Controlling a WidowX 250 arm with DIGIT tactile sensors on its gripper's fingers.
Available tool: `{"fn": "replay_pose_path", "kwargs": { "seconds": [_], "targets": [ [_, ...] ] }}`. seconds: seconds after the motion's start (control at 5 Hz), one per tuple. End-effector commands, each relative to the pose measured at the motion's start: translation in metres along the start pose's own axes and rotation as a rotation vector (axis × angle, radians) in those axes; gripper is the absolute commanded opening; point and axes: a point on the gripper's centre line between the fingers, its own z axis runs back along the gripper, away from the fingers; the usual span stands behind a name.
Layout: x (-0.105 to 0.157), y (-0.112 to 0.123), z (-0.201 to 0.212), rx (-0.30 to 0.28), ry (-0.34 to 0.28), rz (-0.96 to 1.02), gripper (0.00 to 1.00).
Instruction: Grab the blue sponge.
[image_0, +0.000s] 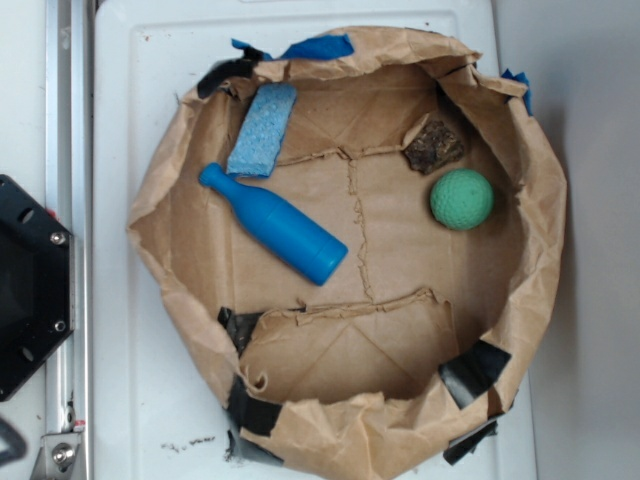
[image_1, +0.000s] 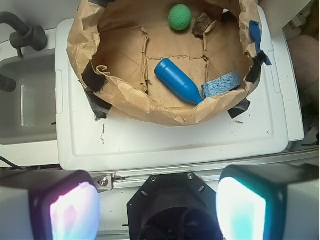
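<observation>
The pale sky-blue rectangular foam sponge (image_0: 263, 130) looks porous and speckled, matt against the crumpled brown paper basin (image_0: 520, 290), whose creased walls are patched with glossy black tape (image_0: 474, 371) and blue tape (image_0: 318, 47). The darker-blue bottle-shaped plastic object (image_0: 275, 224) is smooth with a slight sheen, the green ball (image_0: 462, 199) has a finely dimpled matt skin, and the dark brown lump (image_0: 433, 147) looks rough and crumbly. The white counter (image_1: 175, 142) is smooth moulded plastic, lightly scuffed and specked.
</observation>
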Motion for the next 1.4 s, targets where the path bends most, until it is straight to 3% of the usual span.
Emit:
{"fn": "replay_pose_path", "kwargs": {
  "seconds": [0.0, 0.2, 0.4, 0.6, 1.2],
  "targets": [
    [0.000, 0.000, 0.000, 0.000, 0.000, 0.000, 1.00],
    [0.025, -0.004, -0.012, -0.005, 0.011, 0.064, 1.00],
    [0.013, -0.004, -0.025, 0.009, 0.011, 0.112, 1.00],
    [0.020, -0.003, -0.037, -0.001, 0.034, 0.149, 1.00],
    [0.077, 0.012, -0.058, -0.022, 0.048, 0.277, 1.00]
  ]
}}
